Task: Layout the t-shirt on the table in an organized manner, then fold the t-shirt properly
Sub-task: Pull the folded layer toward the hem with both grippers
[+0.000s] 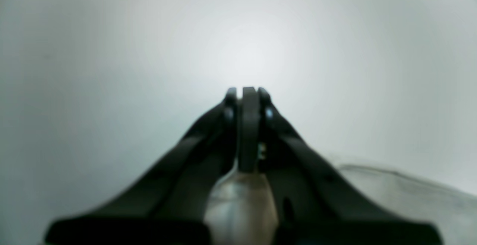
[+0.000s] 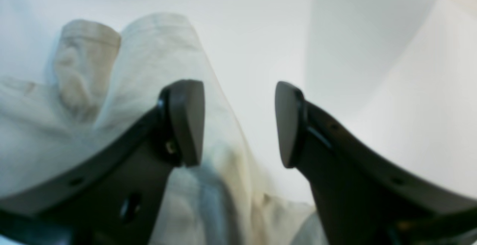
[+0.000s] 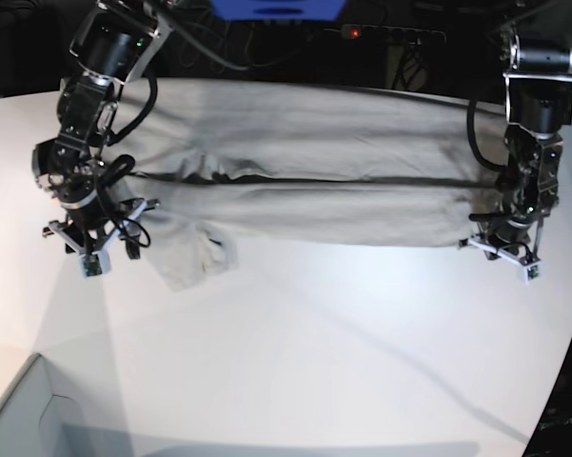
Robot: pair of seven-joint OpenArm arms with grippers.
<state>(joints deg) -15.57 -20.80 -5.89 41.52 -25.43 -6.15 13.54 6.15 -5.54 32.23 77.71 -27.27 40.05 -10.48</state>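
Nearest me, at seven o'clock in the base view, sits one grey box corner point(image 3: 19, 414) on the bench point(image 3: 314, 362). Beyond it lies one t-shirt point(image 3: 314, 214), stretched across the bench and folded lengthwise, one sleeve point(image 3: 186, 257) poking out at eight o'clock. I count two claws. My left claw point(image 1: 248, 92) at three o'clock is clamped tight on the shirt's end, I judge to keep it taut. My right claw point(image 2: 240, 124) at nine o'clock hangs wide apart above the cloth, gripping nothing, ready for that sleeve.
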